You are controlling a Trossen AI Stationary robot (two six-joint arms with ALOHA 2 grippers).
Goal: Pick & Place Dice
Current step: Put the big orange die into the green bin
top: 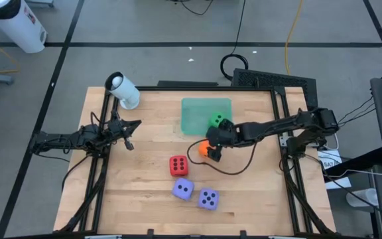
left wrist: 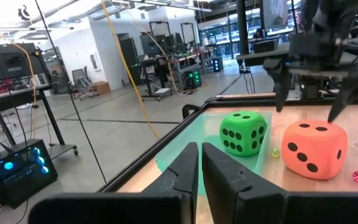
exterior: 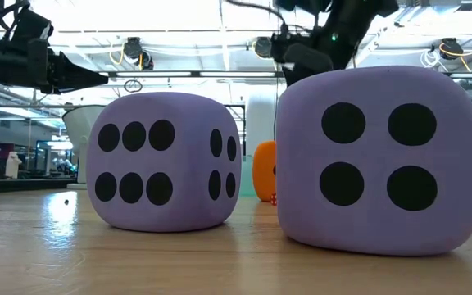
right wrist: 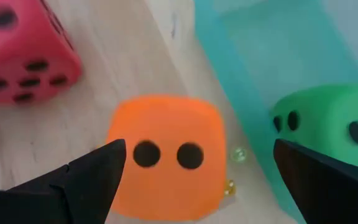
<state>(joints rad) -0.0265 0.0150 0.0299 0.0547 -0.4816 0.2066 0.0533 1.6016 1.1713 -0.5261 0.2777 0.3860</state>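
The orange die [top: 204,149] sits on the wood beside the green bin [top: 206,114], and the green die [top: 216,120] rests in that bin. Nearer lie the red die [top: 178,165] and two lavender dice [top: 183,190] [top: 208,198], which fill the low view [exterior: 166,172] [exterior: 379,160]. My right gripper [right wrist: 199,149] is open and hovers over the orange die [right wrist: 163,155], one finger on each side. The left wrist view shows its fingertips [left wrist: 308,102] just above the die's top [left wrist: 312,148]. My left gripper [left wrist: 201,168] is shut, waiting over the table's left part [top: 128,136].
A white cylinder [top: 123,90] lies at the table's far left corner. Tiny beads [right wrist: 237,154] lie between the orange die and the green bin. Black frame rails [top: 285,139] run along the left and right table edges. Bare wood [top: 144,192] lies near left.
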